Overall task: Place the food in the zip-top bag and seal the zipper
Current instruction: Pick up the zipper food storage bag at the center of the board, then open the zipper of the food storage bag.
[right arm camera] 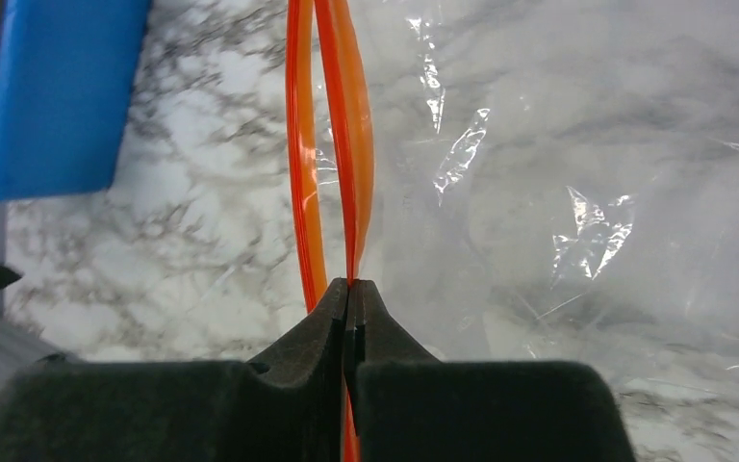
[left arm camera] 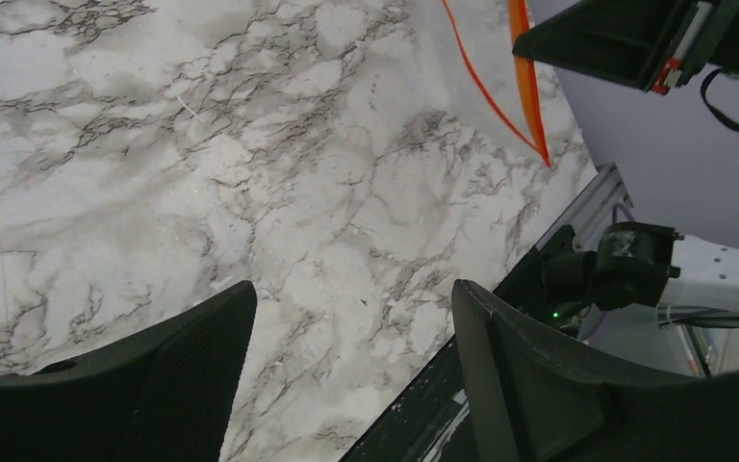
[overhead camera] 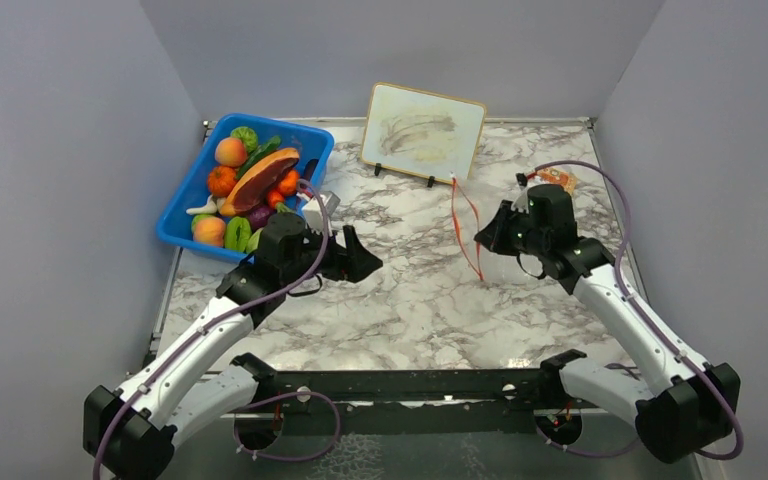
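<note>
The clear zip-top bag (right arm camera: pixel 577 183) lies on the marble table, its mouth facing left. Its orange-red zipper (overhead camera: pixel 468 225) stands open as two strips (right arm camera: pixel 332 144). My right gripper (right arm camera: pixel 348 287) is shut on one strip of the zipper and holds that edge up; it also shows in the top view (overhead camera: pixel 484 238). The zipper shows at the top of the left wrist view (left arm camera: pixel 524 82). The food (overhead camera: pixel 250 180), oranges, peaches, green peppers and a reddish-brown meat slice, sits in a blue bin (overhead camera: pixel 182 215) at the back left. My left gripper (overhead camera: pixel 362 262) is open and empty over bare table, right of the bin.
A framed board (overhead camera: pixel 422 132) stands propped at the back centre. A small orange object (overhead camera: pixel 558 178) lies at the back right behind the right arm. Grey walls close in three sides. A black rail (overhead camera: pixel 410 385) runs along the near edge.
</note>
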You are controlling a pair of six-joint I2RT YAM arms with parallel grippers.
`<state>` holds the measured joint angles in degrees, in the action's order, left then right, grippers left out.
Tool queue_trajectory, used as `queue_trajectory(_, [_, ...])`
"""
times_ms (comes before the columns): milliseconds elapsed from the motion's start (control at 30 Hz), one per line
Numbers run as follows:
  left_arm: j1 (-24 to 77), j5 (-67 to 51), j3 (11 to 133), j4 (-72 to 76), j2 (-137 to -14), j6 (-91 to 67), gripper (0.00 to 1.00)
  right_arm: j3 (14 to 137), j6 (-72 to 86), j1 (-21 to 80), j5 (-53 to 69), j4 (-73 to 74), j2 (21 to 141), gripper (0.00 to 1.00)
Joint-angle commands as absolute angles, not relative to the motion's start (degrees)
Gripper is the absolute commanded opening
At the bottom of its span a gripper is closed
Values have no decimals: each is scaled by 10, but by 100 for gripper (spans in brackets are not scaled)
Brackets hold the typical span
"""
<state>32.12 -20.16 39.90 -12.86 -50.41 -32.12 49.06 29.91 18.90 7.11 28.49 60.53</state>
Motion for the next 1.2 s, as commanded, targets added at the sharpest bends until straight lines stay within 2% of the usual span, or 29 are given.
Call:
queue_trajectory(0, [324, -258, 432, -49, -537, -418, 76, 486, 323, 250, 155, 246, 580, 1])
queue_trajectory(200, [332, -303, 448, -4, -604, -482, 75, 473, 374, 311, 154, 223, 554, 1])
queue_trajectory(333, [335, -337, 432, 71, -640, -496, 81, 463, 388, 330, 159, 212, 554, 1])
queue_trajectory(467, [344, -369, 430, 112, -688, -514, 83, 458, 393, 339, 176, 198, 559, 1])
queue_trajectory(600, [352, -350, 431, 138, -723, -523, 82, 453, 395, 344, 181, 186, 554, 1])
queue_trajectory(767, [355, -310, 432, 139, -762, -527, 69, 448, 392, 345, 195, 176, 549, 1])
queue_trajectory(800, [357, -298, 442, 139, -778, -520, 56, 448, 379, 346, 199, 179, 554, 1])
queue_trajectory(833, [357, -292, 449, 130, -781, -511, 52, 446, 376, 346, 200, 179, 555, 1])
queue_trajectory(1067, [360, -275, 476, 106, -822, -468, 50, 438, 364, 346, 210, 176, 557, 1])
queue_trajectory(1167, [360, -282, 486, 109, -841, -457, 30, 441, 357, 346, 200, 190, 556, 1])
